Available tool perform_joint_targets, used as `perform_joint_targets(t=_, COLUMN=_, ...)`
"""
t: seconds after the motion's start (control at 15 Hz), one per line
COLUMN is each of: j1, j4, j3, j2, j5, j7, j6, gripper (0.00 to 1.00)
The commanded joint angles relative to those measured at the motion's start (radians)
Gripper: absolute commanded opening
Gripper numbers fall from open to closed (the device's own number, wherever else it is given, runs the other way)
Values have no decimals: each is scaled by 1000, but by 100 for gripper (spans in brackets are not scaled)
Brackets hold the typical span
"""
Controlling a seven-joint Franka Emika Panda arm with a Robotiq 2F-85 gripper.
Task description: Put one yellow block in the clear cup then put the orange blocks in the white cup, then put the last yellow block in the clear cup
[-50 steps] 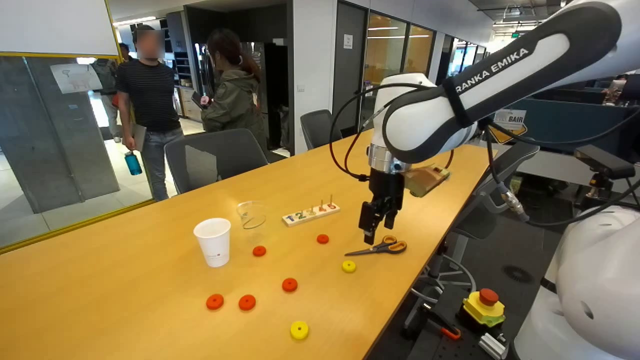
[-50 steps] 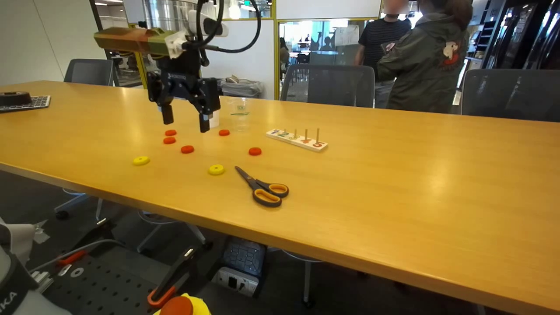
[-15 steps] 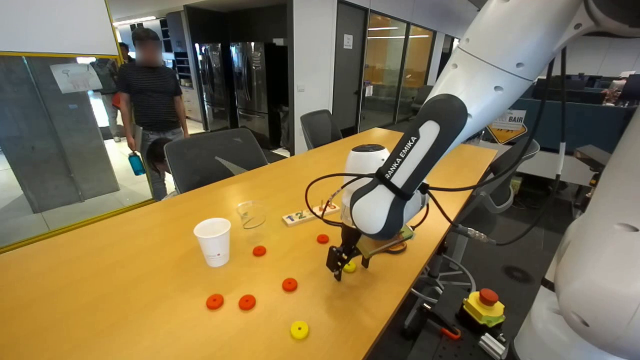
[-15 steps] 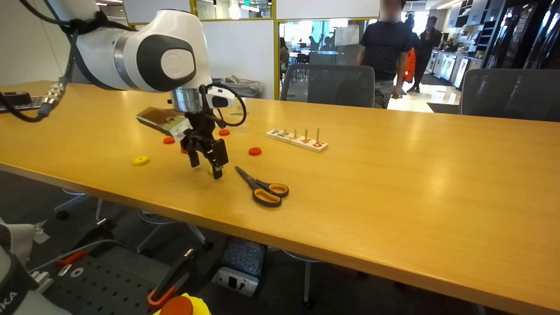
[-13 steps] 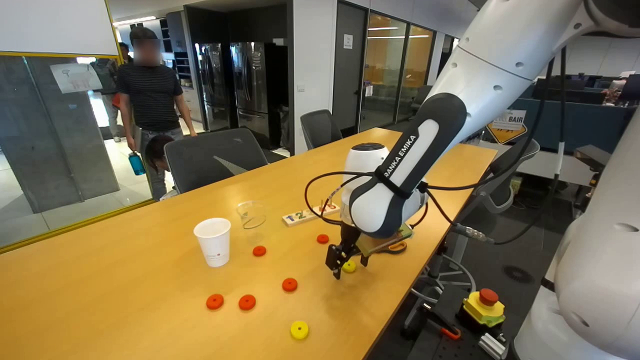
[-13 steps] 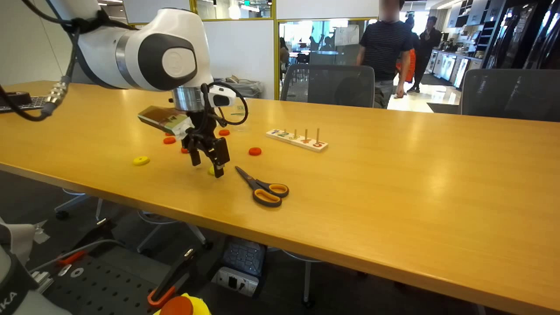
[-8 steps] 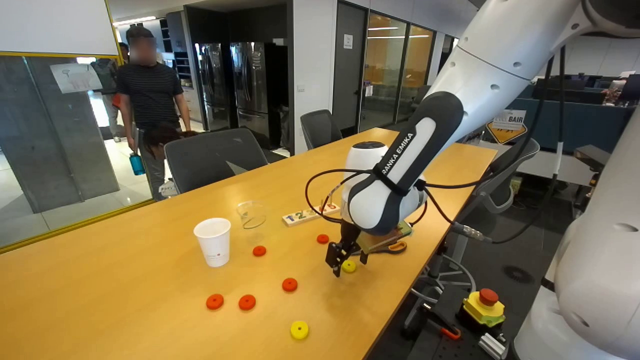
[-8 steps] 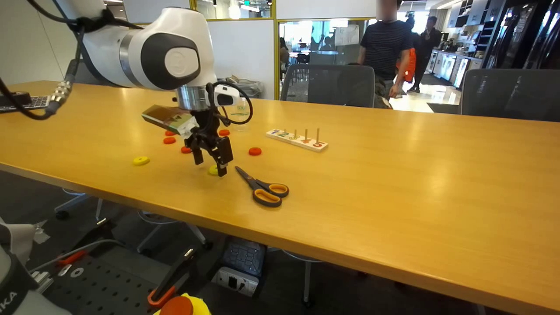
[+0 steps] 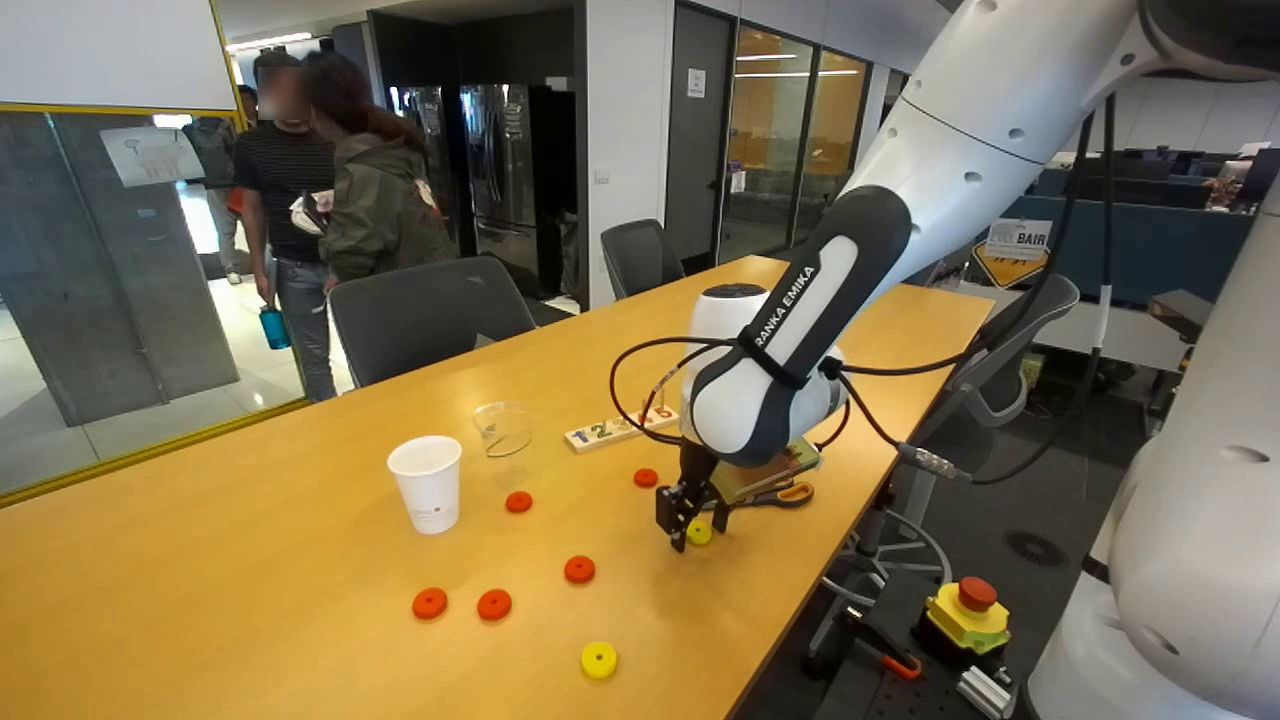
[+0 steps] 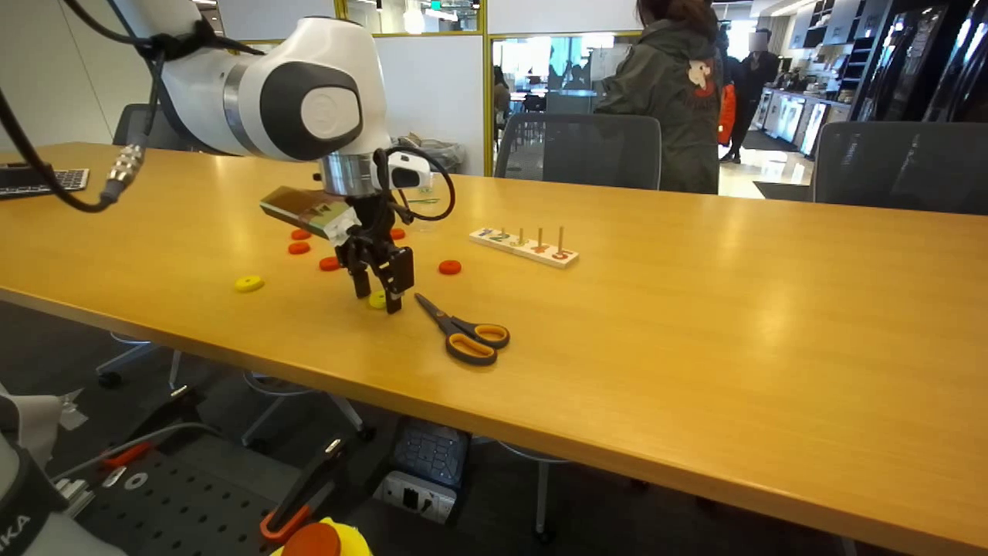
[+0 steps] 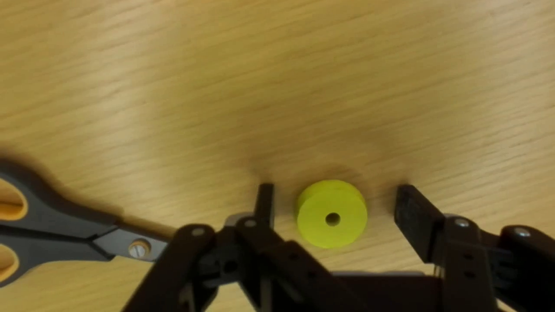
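Long tan wood-grain surface (image 9: 250, 640) carries everything noted below. My black two-fingered claw (image 11: 336, 203) hangs low over it, jaws standing wide apart; I cannot tell whether the tips touch the wood. Pale wooden peg board (image 10: 526, 250) with coloured numerals, seen in both exterior views. Black scissors (image 10: 450, 323) with orange-lined handles lie flat near my claw. Opaque white tapered cup (image 9: 425, 485) upright; see-through plastic cup (image 9: 505, 435) near it. Five round red-orange blocks (image 9: 579, 576) scattered, apart from one another. Round yellow block (image 11: 331, 234) with a centre hole sits between my jaws, a gap on either side; second yellow block (image 9: 599, 668) well apart.
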Motion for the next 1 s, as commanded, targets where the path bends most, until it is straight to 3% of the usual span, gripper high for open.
perform_joint_targets(t=0.0, j1=6, j4=29, j3=-15, j2=12, j5=-15, j7=-3, j6=-3, gripper=43)
perform_joint_targets(t=0.2, j1=7, j4=44, j3=-20, j2=9, j5=-77, j7=42, j6=-30, gripper=21)
perform_joint_targets(t=0.6, j1=39, j4=95, j3=10, j2=-31, j5=-166, j7=74, j6=-77, gripper=25)
perform_joint_targets(t=0.93, j1=86, j4=283, j3=52, j2=25, j5=-187, j7=48, j6=-133, gripper=25)
